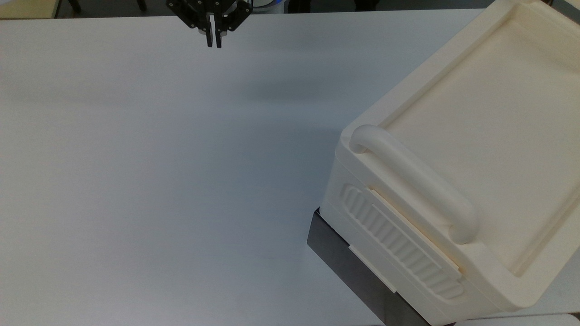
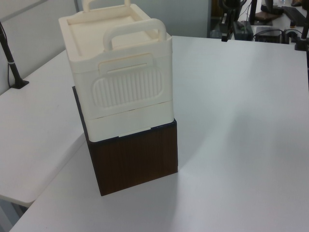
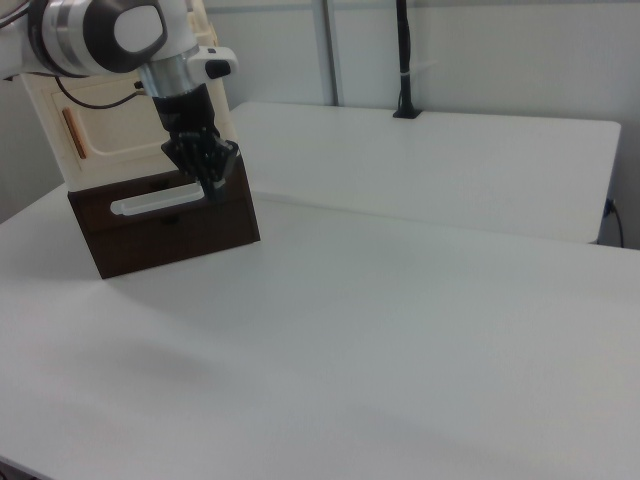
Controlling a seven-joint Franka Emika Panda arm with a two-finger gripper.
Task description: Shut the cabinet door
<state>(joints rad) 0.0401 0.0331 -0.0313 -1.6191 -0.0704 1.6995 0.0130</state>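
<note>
The cabinet stood at the surface's near right corner in the top view. In the right view the cabinet door looked flush, so closing seemed done. The claw hung at the far edge, fingers nearly together, holding nothing.

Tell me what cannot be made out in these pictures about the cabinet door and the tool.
- Cabinet door, right view: the robot arm covers its right part, so whether it is fully shut cannot be told.
- Cabinet, top view: the picture's right and bottom edges cut it off.
- Tool, top view: the top edge cuts off its upper part.
- Tool, left view: too small and dark among the background clutter to read.
</note>
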